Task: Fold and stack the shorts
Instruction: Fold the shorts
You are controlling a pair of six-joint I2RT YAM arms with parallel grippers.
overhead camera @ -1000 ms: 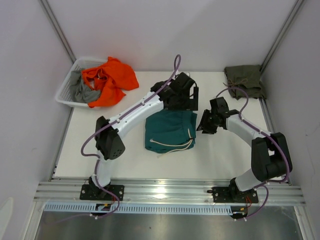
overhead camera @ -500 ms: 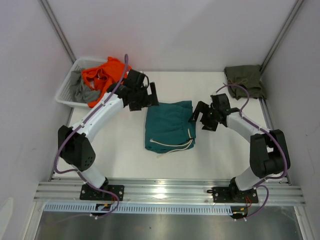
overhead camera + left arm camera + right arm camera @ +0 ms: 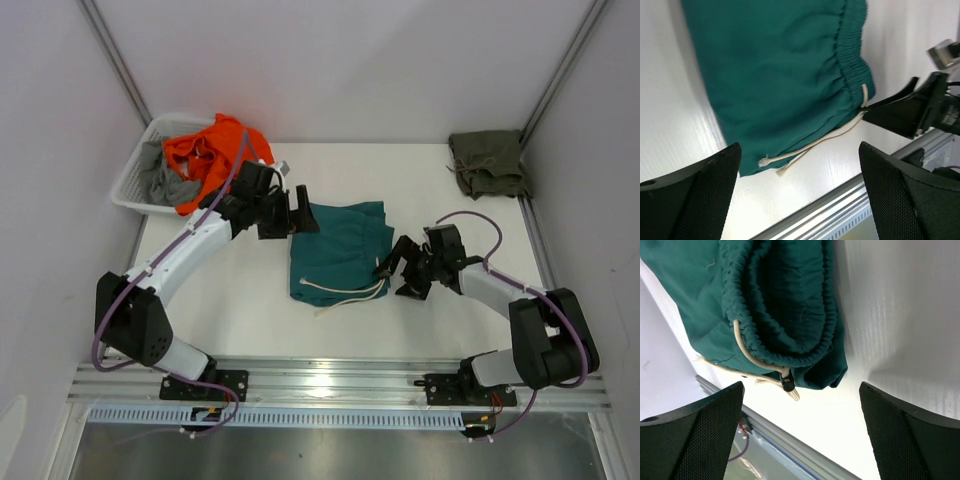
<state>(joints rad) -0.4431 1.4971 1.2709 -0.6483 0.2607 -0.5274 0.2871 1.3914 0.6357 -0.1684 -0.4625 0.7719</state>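
**Both grippers open beside the folded teal pair**

A white basket [image 3: 128, 185] sits at the table's [image 3: 240, 300] far left corner, holding one orange garment [image 3: 215, 155] and one grey garment [image 3: 160, 180]. Nothing lies between either gripper and the cloth.

The teal shorts [image 3: 340, 250] lie folded in the middle of the table, with the off-white cord [image 3: 350, 293] trailing off the near edge. The left gripper [image 3: 295, 213] hangs at their far left corner, jaws spread wide and empty. The right gripper [image 3: 398, 275] is just beside their right edge at the gathered waistband, jaws also spread, gripping nothing. The olive shorts [image 3: 488, 163] lie folded at the far right corner, well apart from both grippers.

There are two pairs of shorts on the table, one basket and two garments in it.
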